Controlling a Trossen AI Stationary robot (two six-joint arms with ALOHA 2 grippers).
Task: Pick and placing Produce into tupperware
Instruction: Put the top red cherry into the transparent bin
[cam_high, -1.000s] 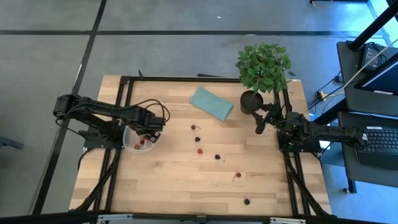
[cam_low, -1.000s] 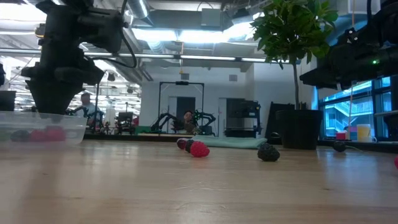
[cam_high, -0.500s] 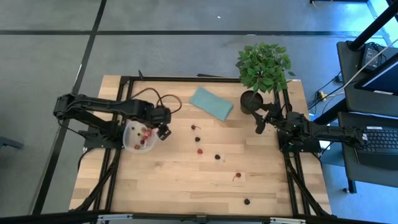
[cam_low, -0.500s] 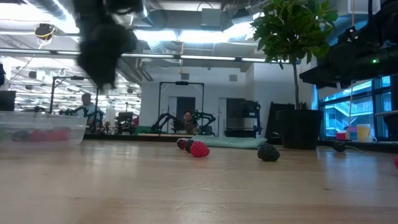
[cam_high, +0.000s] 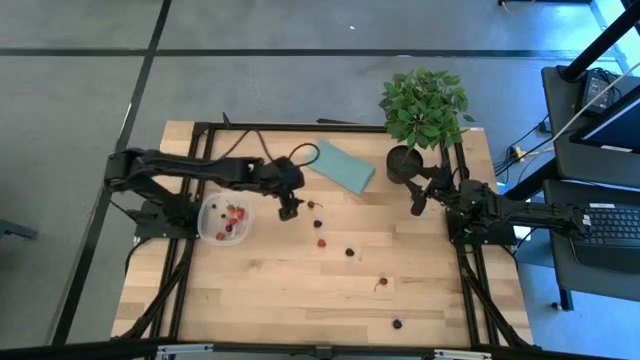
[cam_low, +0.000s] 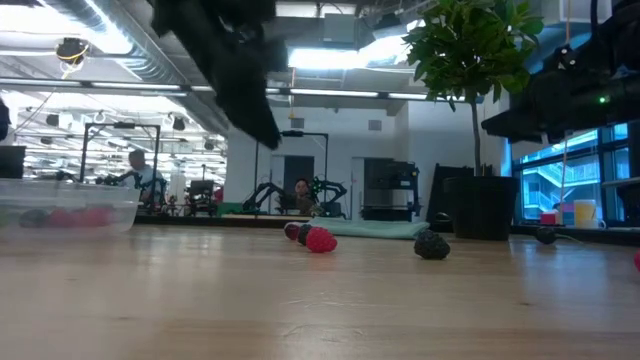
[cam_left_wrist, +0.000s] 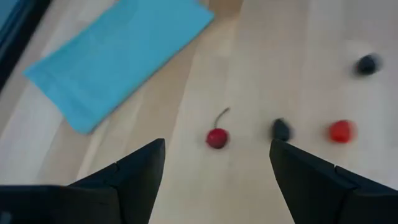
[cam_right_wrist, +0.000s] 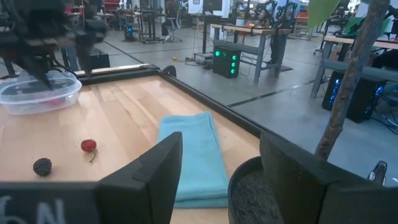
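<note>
Leaving the tupperware (cam_high: 224, 219) — several berries inside — the left gripper (cam_high: 290, 208), jaws wide and empty, nears a stemmed red cherry (cam_left_wrist: 216, 137); about 6 remain on the table (cam_high: 300, 290).

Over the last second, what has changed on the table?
The left gripper has swung off the tupperware toward the table's middle, fingers open and empty, now near the red cherry beside the teal pad. The loose berries, the pad and the plant have not moved; the right gripper stays parked by the plant pot.
</note>
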